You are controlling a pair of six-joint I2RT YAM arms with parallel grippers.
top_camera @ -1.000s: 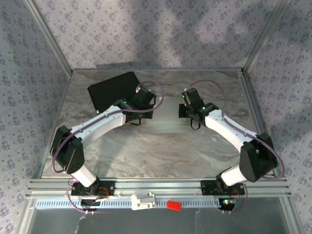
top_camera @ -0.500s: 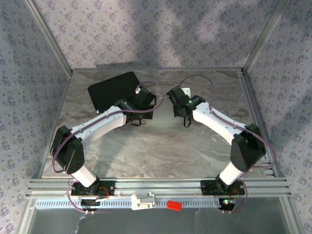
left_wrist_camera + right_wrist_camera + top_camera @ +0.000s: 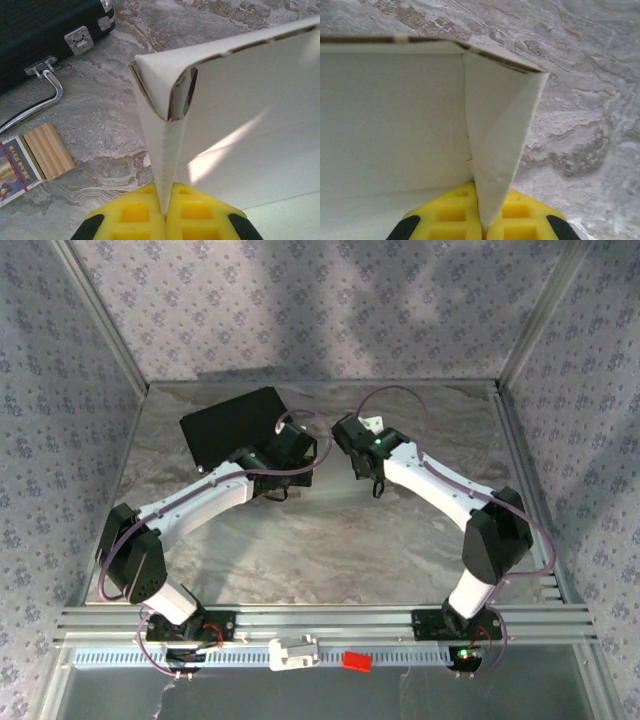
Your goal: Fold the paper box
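The paper box [image 3: 250,115] is white thin cardboard, partly raised off the marble table. In the left wrist view one side wall [image 3: 162,150] stands on edge, folded at a corner, and my left gripper [image 3: 165,212] is shut on it. My right gripper [image 3: 483,225] is shut on a slanting end flap [image 3: 500,150], beside the box's broad panel [image 3: 390,115]. From above, the left gripper [image 3: 300,455] and right gripper [image 3: 350,445] sit close together at the table's back middle.
A black case [image 3: 232,422] with metal latches and a handle [image 3: 37,100] lies at the back left, just beyond the left gripper. A ridged wooden block [image 3: 50,150] and a small printed card [image 3: 15,167] lie beside it. Metal frame rails [image 3: 320,620] edge the table.
The right arm has swung left, turning its gripper but bringing its fingers hardly any closer to the left one. The sheet that lay between them is about as wide as before. The left arm has hardly moved.
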